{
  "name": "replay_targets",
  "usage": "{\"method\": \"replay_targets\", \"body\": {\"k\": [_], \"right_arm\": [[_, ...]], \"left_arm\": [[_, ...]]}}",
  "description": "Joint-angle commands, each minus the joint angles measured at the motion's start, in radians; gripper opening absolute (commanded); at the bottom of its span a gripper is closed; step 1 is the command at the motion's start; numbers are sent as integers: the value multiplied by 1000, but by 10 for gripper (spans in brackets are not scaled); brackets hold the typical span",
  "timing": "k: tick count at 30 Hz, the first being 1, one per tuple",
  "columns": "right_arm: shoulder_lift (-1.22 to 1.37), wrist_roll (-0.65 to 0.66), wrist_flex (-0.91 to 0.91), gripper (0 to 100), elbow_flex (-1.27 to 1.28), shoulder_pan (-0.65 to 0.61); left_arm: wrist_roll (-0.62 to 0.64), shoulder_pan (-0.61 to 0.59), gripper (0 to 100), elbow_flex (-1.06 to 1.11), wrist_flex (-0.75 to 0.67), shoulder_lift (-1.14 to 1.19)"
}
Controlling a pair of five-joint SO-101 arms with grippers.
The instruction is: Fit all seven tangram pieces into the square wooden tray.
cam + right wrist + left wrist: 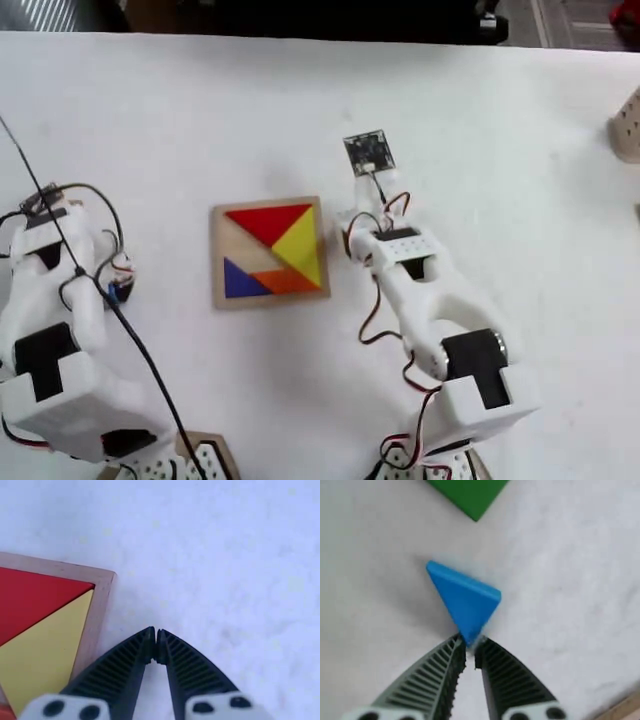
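Ribbed fingers of the left tool (471, 649) are drawn almost together, and the tip of a light blue triangle (465, 597) sits right between them. By the look of it the tool is pinching that corner, with the rest of the triangle held up off the white tabletop (200, 120). Just beyond it lies a green piece (467, 492), apart from the triangle and cut off by the picture's edge.

The task looks a little over halfway done. In the high view the square wooden tray (270, 302) sits between the 2 arms with 4 pieces in it:
- a red triangle (268, 222) along the far side
- a yellow triangle (302, 250) against the side nearest the right arm
- a dark blue triangle (238, 280) in a near corner
- an orange piece (290, 283) beside it

A patch of bare wood shows in the middle, toward the left arm's side. That leaves 3 pieces to fit. 2 of them are the light blue triangle and the green piece, both outside the tray by the left arm; I cannot place the 3rd.

The right tool (155, 644) has its tips pressed together on nothing. It hangs low over bare tabletop just beside the tray's outer rim, near the corner where red and yellow meet.
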Motion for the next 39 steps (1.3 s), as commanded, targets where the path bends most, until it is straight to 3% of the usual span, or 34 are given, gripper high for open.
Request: {"method": "replay_targets", "body": {"k": [1, 8, 12, 13, 17, 20, 26, 39], "right_arm": [[-8, 17, -15, 19, -43, 13], [-10, 17, 10, 21, -43, 13], [-10, 17, 10, 21, -44, 13], [-10, 17, 10, 21, -44, 13], [-10, 17, 10, 21, -44, 13], [-10, 17, 12, 21, -44, 13], [-10, 17, 12, 21, -44, 13], [-10, 17, 13, 21, -43, 13]], "left_arm": [[12, -28, 24, -17, -20, -2], [-8, -31, 27, -25, -17, -10], [-307, -31, 66, 11, -21, -125], [-331, -19, 88, 46, -37, -162], [-127, -27, 134, 235, -255, -335], [-118, -70, 146, 318, -299, -456], [-184, -68, 147, 341, -311, -463], [-189, -67, 148, -11, -127, -76]]}}
